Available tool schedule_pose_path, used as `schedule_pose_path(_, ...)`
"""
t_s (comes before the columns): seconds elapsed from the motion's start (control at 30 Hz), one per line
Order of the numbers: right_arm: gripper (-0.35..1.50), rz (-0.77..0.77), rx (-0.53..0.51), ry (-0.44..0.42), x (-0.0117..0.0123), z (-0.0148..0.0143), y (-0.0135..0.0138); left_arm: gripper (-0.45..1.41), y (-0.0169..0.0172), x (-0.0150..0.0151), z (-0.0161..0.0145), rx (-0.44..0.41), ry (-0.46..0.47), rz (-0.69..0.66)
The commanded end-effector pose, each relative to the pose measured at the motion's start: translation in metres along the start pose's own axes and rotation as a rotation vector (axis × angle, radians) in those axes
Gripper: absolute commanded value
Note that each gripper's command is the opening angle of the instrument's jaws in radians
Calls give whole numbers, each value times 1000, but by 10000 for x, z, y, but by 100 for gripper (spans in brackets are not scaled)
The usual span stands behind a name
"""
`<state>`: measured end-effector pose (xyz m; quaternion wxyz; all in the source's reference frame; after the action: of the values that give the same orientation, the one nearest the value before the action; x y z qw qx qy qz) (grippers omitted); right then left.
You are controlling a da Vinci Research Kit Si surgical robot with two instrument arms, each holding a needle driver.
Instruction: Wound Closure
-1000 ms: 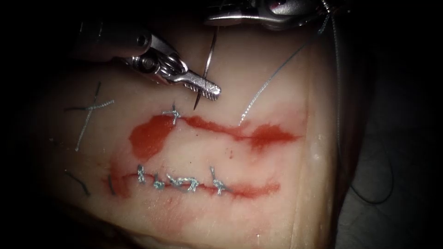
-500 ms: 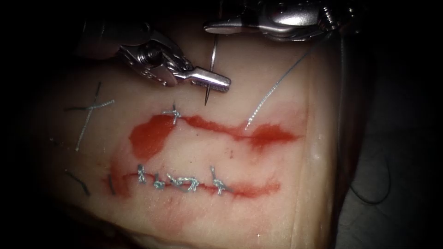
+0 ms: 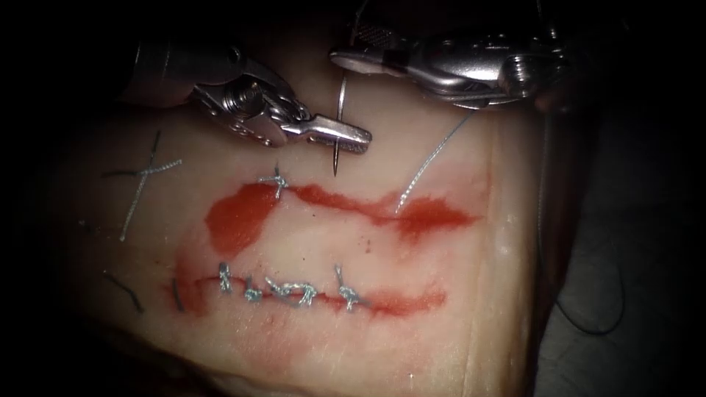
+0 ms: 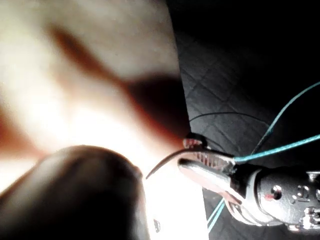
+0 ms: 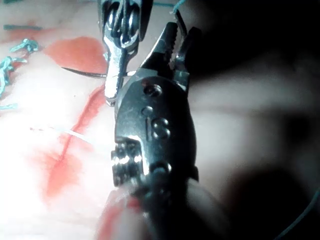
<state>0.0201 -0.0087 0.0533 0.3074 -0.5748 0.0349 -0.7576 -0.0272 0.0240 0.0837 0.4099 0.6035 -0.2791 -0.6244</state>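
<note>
My left tool (image 3: pixel 346 136) comes in from the upper left, shut on the curved needle (image 3: pixel 340 103) a short way back from its point. The needle hangs nearly upright above the tissue (image 3: pixel 441 353) and is not in it. Its point hovers just above the upper cut (image 3: pixel 338 198), right of that cut's single stitch (image 3: pixel 276 180). My right tool (image 3: pixel 344 45) lies across the top with jaws open at the needle's rear end, holding nothing. The right wrist view shows the right tool (image 5: pixel 177 32) with parted jaws beside the left tool (image 5: pixel 116 60). Thread (image 3: pixel 430 162) runs from the upper cut toward the right tool.
The lower cut (image 3: pixel 397 301) carries several stitches (image 3: pixel 294 290). Red fluid (image 3: pixel 235 217) pools at the upper cut's left end. Cut thread ends (image 3: pixel 143 184) lie on the tissue at left. Loose thread (image 3: pixel 588 323) trails off the tissue's right edge.
The left tool closed on the needle and carried it slightly right, so it stands more upright. The right tool came down further into view, and its jaws opened off the needle's rear.
</note>
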Motion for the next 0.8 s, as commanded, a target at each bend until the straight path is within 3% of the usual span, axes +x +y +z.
schedule_pose_path(0.03,-28,-3,-25,-10,2,11,2,-45,1,-6,5,0,5,2)
schedule_pose_path(0.3,-35,13,-119,-31,2,16,0,-45,0,0,9,-4,53,-6)
schedule_pose_path(0.33,-35,12,-126,-33,2,15,-1,20,-1,1,9,-5,93,41)
schedule_pose_path(0.37,-35,12,-125,-32,3,14,-1,61,-2,0,8,0,113,104)
schedule_pose_path(0.4,-35,11,-121,-31,3,12,-1,78,-5,-2,7,8,122,155)
schedule_pose_path(0.5,-35,-44,-88,-23,9,7,0,89,-25,-19,-13,79,93,260)
schedule_pose_path(0.6,-35,-163,-65,-19,9,5,-4,93,-39,-28,-35,91,49,409)
schedule_pose_path(0.67,-35,-247,-38,-7,6,6,-8,125,-50,-35,-59,99,27,665)
schedule_pose_path(0.73,-35,-248,-27,-28,4,7,-8,138,-48,-35,-72,48,-20,746)
schedule_pose_path(0.8,-35,-247,-13,-55,4,10,-6,138,-40,-30,-82,-59,-66,813)
